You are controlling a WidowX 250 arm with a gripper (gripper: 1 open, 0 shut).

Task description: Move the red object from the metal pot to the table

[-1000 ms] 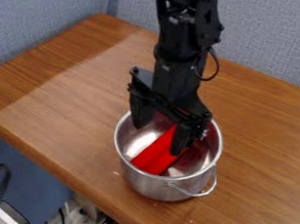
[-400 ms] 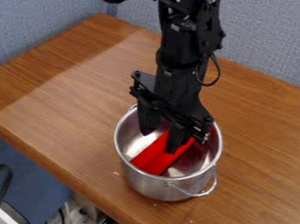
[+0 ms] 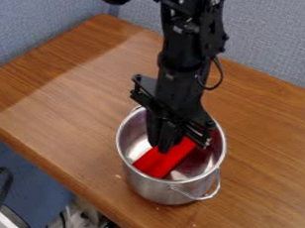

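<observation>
A: What's around the metal pot?
B: Bare wood of the table to its left and far side; blue wall beyond.
A: And the gripper?
B: Pointing straight down into the pot, fingers drawn in against the red object, seemingly clamped on it.
A: Where's that lying?
B: Slanted inside the pot, near end low.

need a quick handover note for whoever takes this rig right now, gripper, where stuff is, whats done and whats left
Gripper: pointing down inside the metal pot, jaws drawn in around the red object; a firm grip can't be confirmed.
Red object: lies slanted inside the pot, not lifted.
Pot: near the front edge of the table.
Done: reach into the pot.
Left: secure grip, lift out, place on the table.
</observation>
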